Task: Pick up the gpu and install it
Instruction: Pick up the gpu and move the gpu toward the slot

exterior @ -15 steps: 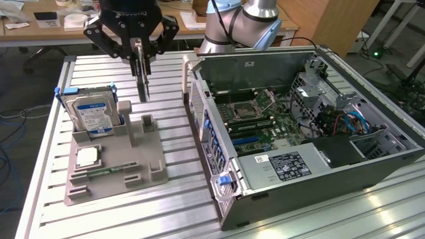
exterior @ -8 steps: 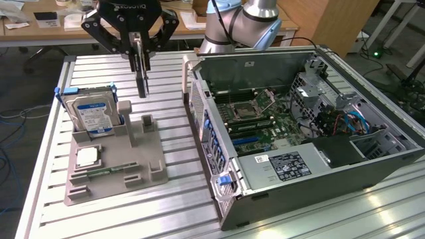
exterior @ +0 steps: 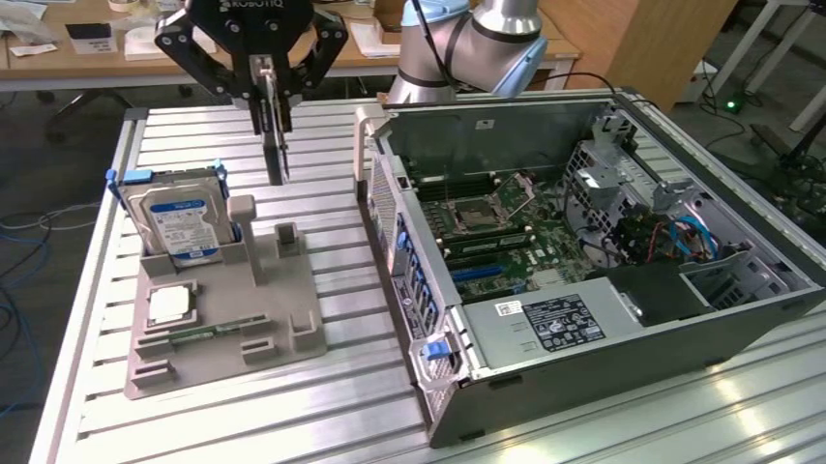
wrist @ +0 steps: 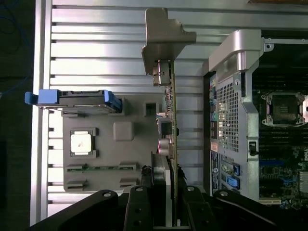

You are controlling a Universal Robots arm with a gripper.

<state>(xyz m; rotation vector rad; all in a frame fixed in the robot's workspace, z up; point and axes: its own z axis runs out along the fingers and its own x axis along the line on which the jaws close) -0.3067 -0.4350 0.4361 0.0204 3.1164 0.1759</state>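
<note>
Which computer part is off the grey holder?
The gpu, a thin card held edge-on by the gripper; the hard drive, processor chip and memory stick sit on the holder.

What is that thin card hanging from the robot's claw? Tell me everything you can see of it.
The gpu is a thin flat card, seen edge-on as a dark slab. The wrist view shows its green board edge with small parts and a silver metal bracket at one end. It hangs upright, clamped at its upper end by the gripper, above the ribbed metal table, between the grey holder and the open computer case.
</note>
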